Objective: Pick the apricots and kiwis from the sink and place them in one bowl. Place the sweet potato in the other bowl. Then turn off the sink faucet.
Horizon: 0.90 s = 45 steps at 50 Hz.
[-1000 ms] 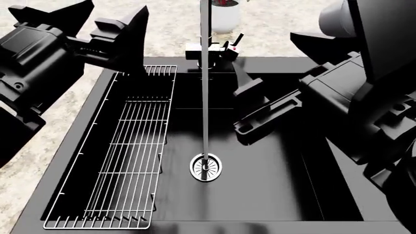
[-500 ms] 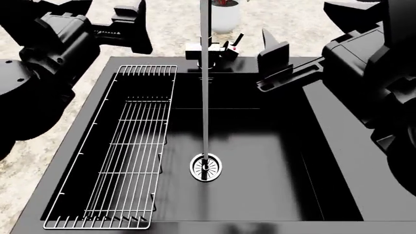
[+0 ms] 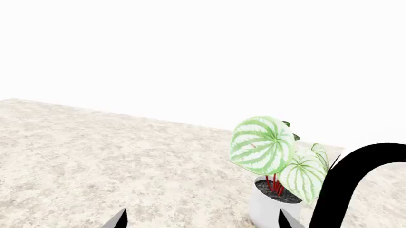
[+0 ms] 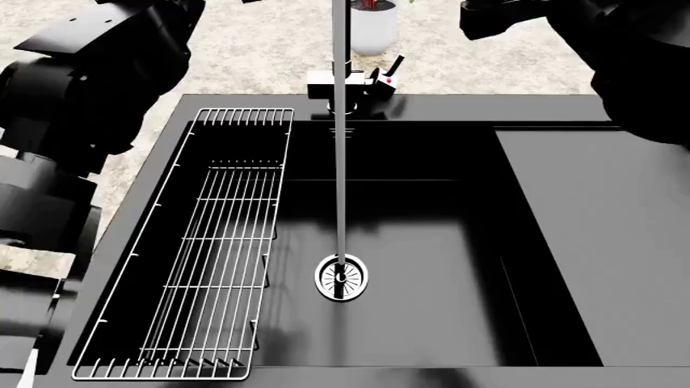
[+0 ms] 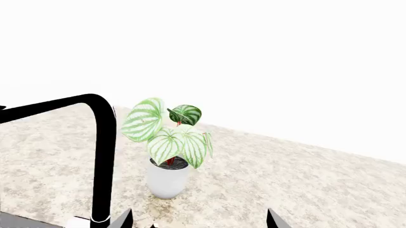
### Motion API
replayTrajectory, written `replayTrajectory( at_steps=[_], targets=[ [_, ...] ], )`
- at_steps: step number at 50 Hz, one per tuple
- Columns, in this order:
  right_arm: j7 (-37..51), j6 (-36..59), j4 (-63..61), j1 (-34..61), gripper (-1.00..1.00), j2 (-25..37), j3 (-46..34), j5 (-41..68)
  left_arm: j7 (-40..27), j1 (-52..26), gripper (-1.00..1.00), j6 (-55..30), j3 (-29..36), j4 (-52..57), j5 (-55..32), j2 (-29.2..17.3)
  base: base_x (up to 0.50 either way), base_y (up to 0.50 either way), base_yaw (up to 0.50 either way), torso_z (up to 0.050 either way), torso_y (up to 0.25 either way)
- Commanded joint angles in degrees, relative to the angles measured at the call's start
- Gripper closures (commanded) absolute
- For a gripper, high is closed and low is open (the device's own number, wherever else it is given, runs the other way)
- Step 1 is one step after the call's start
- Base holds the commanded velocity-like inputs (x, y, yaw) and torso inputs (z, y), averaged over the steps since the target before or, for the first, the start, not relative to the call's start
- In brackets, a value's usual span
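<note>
Right wrist view: sink faucet (image 5: pixel 103 156) beside right pincer (image 5: pixel 198 219)

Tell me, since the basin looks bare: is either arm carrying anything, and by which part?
Nothing is held. Both wrist views show open jaws with only countertop and a potted plant between the tips.

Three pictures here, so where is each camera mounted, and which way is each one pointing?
Head view: on the robot's head, looking down into the black sink with its wire rack and drain; both dark arms show at the top corners.
Left wrist view: near the left gripper, facing across the speckled counter; only fingertips show.
Right wrist view: near the right gripper, facing likewise.
Shared: both wrist views show the potted plant and the faucet.
</note>
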Motion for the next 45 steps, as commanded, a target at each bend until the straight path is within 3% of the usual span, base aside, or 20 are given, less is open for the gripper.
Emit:
replayTrajectory(
  at_steps=[1,5,6,10,16,21,27,36,45],
  targets=[
    [-19.4,-14.9,39.4,5.7,-1.0,-13.0,-3.6,-16.5,8.2,-10.0,-1.0,12.9,-1.4,-36.7,13.2,14.1,0.0,0.0,0.0,0.0,0.0],
    [-33.8,-29.9,72.1,13.4,-1.0,-25.7,-4.8,-22.8,6.4,-8.3,-1.0,11.6,-10.0,-36.7,26.2,15.3,0.0,0.0,0.0,0.0,0.0],
    [-34.4,-30.1,77.9,13.1,-1.0,-26.0,-3.2,-23.5,6.1,-7.8,-1.0,11.0,-12.5,-36.7,29.8,15.6,0.0,0.0,0.0,0.0,0.0],
    [-35.7,-28.4,78.0,11.4,-1.0,-27.3,5.6,-33.5,5.3,-6.8,-1.0,9.5,-21.4,-36.7,41.1,16.6,0.0,0.0,0.0,0.0,0.0],
    [-36.8,-26.8,78.0,8.1,-1.0,-30.5,20.4,-56.2,3.4,-6.6,-1.0,8.3,-28.6,-36.7,47.4,16.7,0.0,0.0,0.0,0.0,0.0],
    [-37.6,-23.8,78.0,5.6,-1.0,-32.2,25.5,-66.0,2.4,-5.0,-1.0,10.2,-27.9,-36.7,49.6,16.7,0.0,0.0,0.0,0.0,0.0],
    [-39.8,-24.4,78.0,4.9,-1.0,-33.1,29.8,-67.7,5.9,-5.5,-1.0,8.4,-26.5,-36.7,51.5,16.7,0.0,0.0,0.0,0.0,0.0],
    [-41.6,-26.2,78.0,5.7,-1.0,-34.3,33.6,-69.4,8.4,-7.6,-1.0,7.0,-14.5,-36.7,40.4,16.8,0.0,0.0,0.0,0.0,0.0],
    [-41.6,-25.1,78.0,6.5,-1.0,-34.1,32.4,-70.1,8.5,-6.9,-1.0,7.1,-18.4,-36.7,46.2,16.8,0.25,0.0,0.0,0.0,0.0]
  ],
)
